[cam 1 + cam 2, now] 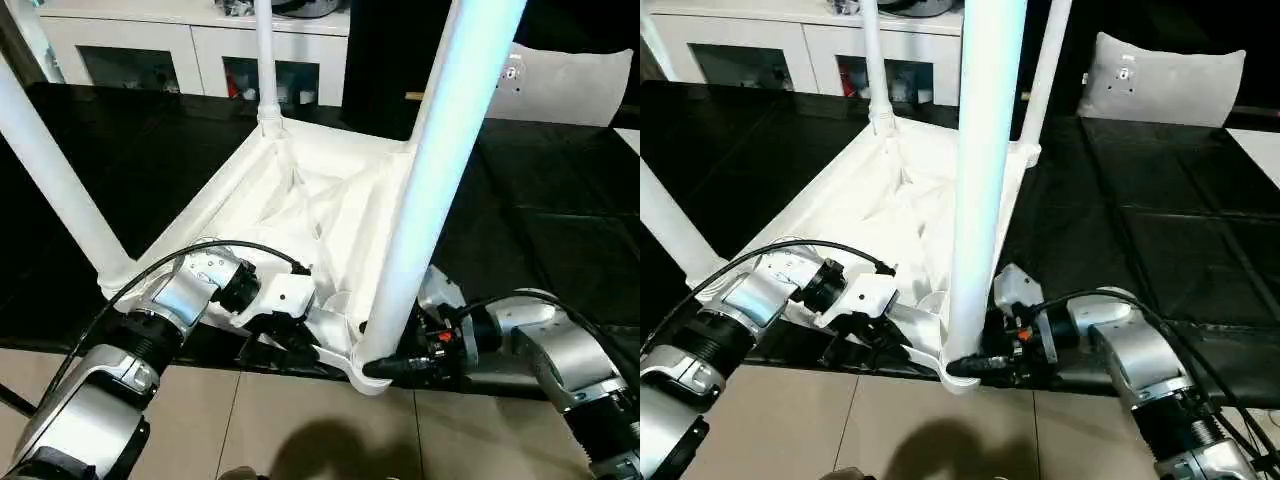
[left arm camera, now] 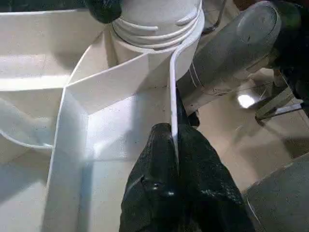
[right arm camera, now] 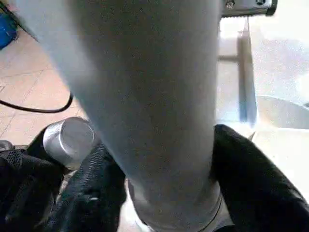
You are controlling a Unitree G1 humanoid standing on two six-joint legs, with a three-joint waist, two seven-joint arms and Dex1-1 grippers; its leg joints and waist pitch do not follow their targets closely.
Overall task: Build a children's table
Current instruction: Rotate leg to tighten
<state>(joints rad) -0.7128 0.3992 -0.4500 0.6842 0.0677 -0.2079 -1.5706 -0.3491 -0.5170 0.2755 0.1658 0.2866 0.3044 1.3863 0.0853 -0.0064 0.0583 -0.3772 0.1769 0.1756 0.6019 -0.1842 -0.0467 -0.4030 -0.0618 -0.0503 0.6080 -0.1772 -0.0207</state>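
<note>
Right gripper clasps the nearest leg at its base, lower centre; left gripper pinches the table top's rim just beside it.

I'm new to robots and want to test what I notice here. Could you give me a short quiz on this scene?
1. True or false: the table top lies upside down, legs pointing up.
2. How many legs stand in its corner sockets? A) two B) three C) four
3. What does the left hand pinch?

Key:
1. True.
2. C: near leg, left leg, far leg, far right leg.
3. The top's thin rim wall, beside the near leg's socket, while the right hand has its fingers on either side of that leg's base.
</note>
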